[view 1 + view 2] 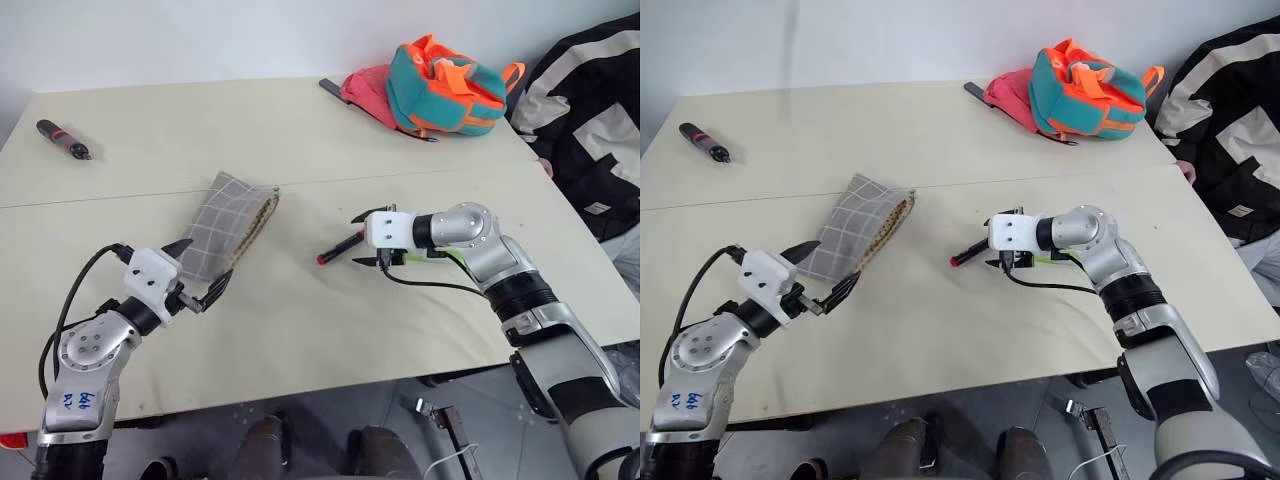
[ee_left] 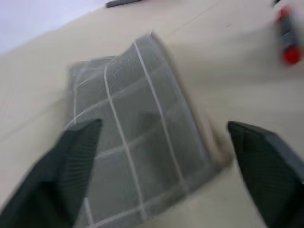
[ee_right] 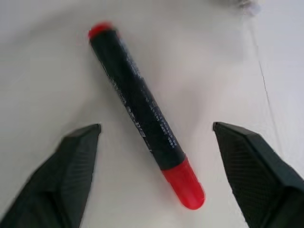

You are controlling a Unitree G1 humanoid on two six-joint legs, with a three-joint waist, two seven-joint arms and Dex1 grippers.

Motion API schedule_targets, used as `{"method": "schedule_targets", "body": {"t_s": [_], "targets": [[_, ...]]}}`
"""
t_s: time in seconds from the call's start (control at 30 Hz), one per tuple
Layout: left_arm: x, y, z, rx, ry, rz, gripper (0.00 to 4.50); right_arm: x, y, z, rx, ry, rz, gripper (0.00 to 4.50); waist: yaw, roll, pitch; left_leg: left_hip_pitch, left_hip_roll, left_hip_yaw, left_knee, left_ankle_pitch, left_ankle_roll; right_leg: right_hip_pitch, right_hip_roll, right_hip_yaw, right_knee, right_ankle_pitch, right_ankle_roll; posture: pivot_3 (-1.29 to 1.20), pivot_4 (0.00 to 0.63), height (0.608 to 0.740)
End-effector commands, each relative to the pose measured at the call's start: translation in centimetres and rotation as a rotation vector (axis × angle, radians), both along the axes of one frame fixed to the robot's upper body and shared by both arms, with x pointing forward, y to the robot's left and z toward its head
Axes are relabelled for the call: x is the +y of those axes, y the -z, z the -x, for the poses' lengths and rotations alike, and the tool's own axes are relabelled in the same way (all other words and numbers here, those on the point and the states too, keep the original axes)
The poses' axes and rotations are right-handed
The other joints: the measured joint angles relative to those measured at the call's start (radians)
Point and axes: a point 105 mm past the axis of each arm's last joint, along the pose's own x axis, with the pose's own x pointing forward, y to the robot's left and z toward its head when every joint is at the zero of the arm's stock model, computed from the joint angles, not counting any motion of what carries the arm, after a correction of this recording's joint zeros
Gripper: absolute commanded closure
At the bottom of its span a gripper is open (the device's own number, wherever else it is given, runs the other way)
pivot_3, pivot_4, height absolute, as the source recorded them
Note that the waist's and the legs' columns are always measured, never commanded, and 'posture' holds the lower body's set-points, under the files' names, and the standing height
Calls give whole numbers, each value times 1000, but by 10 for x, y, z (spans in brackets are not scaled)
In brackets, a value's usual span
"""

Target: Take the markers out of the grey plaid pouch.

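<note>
The grey plaid pouch (image 1: 228, 224) lies flat on the table, its mouth showing tan lining along the right edge. My left gripper (image 1: 200, 267) is open at the pouch's near end, and the left wrist view shows the pouch (image 2: 137, 142) between and just beyond the fingers. A black marker with red ends (image 1: 340, 248) lies on the table to the right of the pouch. My right gripper (image 1: 364, 240) hovers open right over it, with the marker (image 3: 142, 114) free between the fingers. A lime-green marker (image 1: 1058, 258) peeks out under my right wrist.
A dark pen-like tool (image 1: 63, 139) lies at the far left. A teal-and-orange backpack (image 1: 450, 85) and a pink item (image 1: 365, 90) sit at the back right. A black-and-white garment (image 1: 590, 110) hangs past the right edge. A seam (image 1: 100, 198) crosses the table.
</note>
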Motion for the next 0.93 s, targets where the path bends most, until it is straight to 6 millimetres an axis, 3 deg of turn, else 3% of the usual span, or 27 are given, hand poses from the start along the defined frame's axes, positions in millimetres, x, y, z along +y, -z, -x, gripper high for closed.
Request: {"method": "schedule_targets", "body": {"t_s": [0.03, 0.13, 0.27, 0.37, 0.5, 0.73, 0.93], "targets": [[-1, -18, 17, -23, 54, 32, 8, 8, -30, 13, 84, -33, -209, 758, 0, 0, 0, 0, 0, 0, 0, 0, 0, 0, 0, 0, 0, 0, 0, 0, 150, 740], [2, -28, 27, -21, 49, 137, 8, 10, -39, 30, 219, -56, -355, 758, 0, 0, 0, 0, 0, 0, 0, 0, 0, 0, 0, 0, 0, 0, 0, 0, 150, 740], [17, -16, 33, 75, -28, 201, 8, -3, -36, 35, 287, 10, -451, 758, 3, 0, 0, 0, 0, -2, 0, 0, 1, 1, 0, 1, 0, 0, -1, 0, 150, 740], [31, -1, 45, 127, -98, 195, 8, -16, -22, 39, 278, 64, -530, 758, 4, -1, 0, 0, 0, -1, 0, -1, 1, 1, 0, 1, -1, 0, -1, 0, 150, 740], [45, 8, 59, 133, -169, 188, 8, -36, 5, 62, 284, 108, -590, 758, 9, -1, -1, 0, 0, -1, 0, -2, 1, 1, 0, 1, -2, 0, -1, 0, 150, 740], [66, 26, 76, 136, -262, 184, 8, -89, 31, 65, 239, 281, -593, 758, 9, -1, -1, 1, 0, 3, 0, -3, 1, 0, 0, 3, -6, 0, -1, 0, 150, 740], [70, 44, 82, 170, -296, 209, 8, -93, 50, 67, 262, 296, -560, 758, 11, -1, -1, 1, 1, 3, 0, -4, 0, 0, 0, 3, -6, 0, -1, 0, 150, 740]]}}
